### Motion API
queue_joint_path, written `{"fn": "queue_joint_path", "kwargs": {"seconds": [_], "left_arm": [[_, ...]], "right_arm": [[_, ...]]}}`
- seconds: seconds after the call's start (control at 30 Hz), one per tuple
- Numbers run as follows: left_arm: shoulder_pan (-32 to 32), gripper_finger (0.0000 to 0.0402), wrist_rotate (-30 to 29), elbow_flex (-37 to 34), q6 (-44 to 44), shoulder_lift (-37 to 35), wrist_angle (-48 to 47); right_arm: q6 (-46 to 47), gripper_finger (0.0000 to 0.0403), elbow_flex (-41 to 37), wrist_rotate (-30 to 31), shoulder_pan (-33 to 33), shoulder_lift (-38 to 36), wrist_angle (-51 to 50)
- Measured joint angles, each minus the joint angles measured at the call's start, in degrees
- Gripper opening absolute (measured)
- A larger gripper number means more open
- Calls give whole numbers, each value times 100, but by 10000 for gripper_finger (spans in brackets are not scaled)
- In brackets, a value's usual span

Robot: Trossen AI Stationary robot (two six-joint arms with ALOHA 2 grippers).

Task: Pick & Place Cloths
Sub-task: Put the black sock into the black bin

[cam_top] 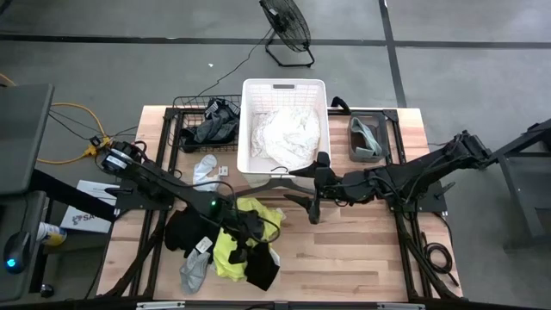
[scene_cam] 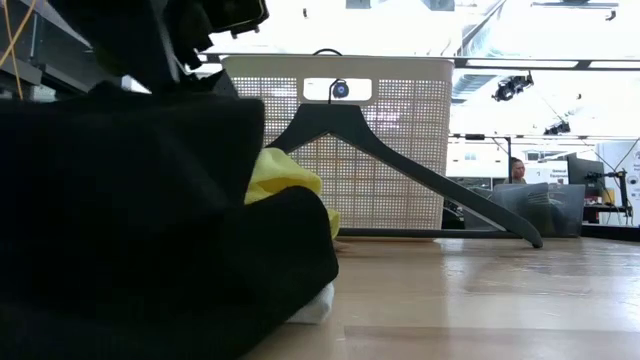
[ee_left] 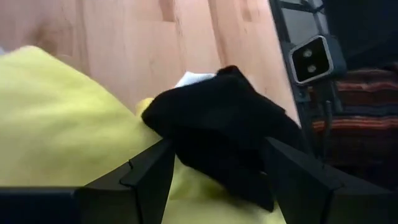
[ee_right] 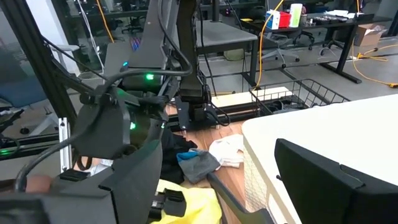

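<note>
Basket and bins, with cloths heaped at the front edge

We see the white basket [cam_top: 283, 90] holding the white lacy garment [cam_top: 284, 133], and a wire bin [cam_top: 185, 108] holding dark cloth. Our left gripper [ee_left: 214, 177] straddles a black cloth [ee_left: 217, 130] on the yellow garment [cam_top: 229, 250]; our right gripper [cam_top: 312, 207] hangs spread, empty.

Bare wood on the table [cam_top: 362, 250] from three to six o'clock, easy passage. Cloth pile [cam_top: 228, 245] clogs seven o'clock; white basket [cam_top: 284, 129] and dark hanger [cam_top: 284, 182] wall off twelve.
</note>
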Motion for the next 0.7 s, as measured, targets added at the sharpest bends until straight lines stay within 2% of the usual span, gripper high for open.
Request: {"fn": "queue_joint_path", "kwargs": {"seconds": [0.23, 0.33, 0.47, 0.7], "left_arm": [[9, 235, 64, 0, -16, 17, 94], [8, 219, 103, 0, -15, 17, 97], [8, 168, 113, 0, 22, 17, 233], [8, 38, 128, 0, 22, 17, 279]], "right_arm": [[85, 302, 0, 0, 0, 0, -69], [85, 302, 0, 0, 0, 0, -81], [85, 302, 0, 0, 0, 0, -79], [85, 302, 0, -2, 0, 0, -79]]}}
